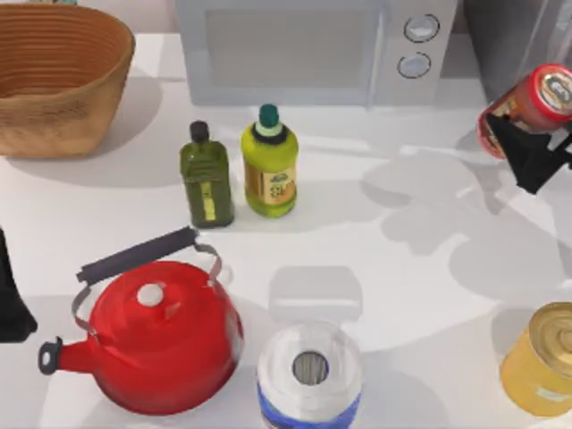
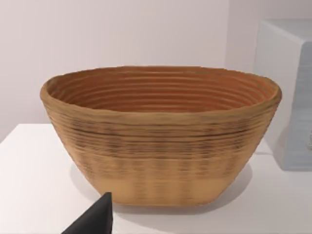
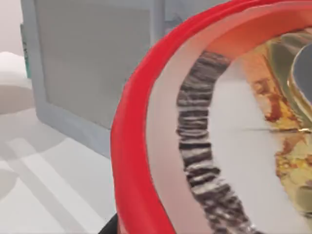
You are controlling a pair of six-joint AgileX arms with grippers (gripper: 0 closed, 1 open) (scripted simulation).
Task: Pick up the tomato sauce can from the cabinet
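Note:
The tomato sauce can (image 1: pixel 536 96) is a small red can with a silvery top and an orange label patch. It hangs tilted above the table's far right, just in front of the dark grey cabinet (image 1: pixel 514 31). My right gripper (image 1: pixel 521 136) is shut on it from the near side. In the right wrist view the can's red rim (image 3: pixel 141 131) and top are very close, with a pale grey framed panel (image 3: pixel 92 63) behind. My left arm (image 1: pixel 11 299) is parked at the table's left edge, with one dark fingertip (image 2: pixel 95 219) in the left wrist view.
A pale grey microwave (image 1: pixel 295 49) stands at the back and a woven basket (image 1: pixel 58 76) at the back left. Two green bottles (image 1: pixel 207 174) (image 1: pixel 269 161) stand mid-table. In front are a red kettle (image 1: pixel 161 335), a paper roll (image 1: pixel 309 371) and a yellow can (image 1: pixel 545 357).

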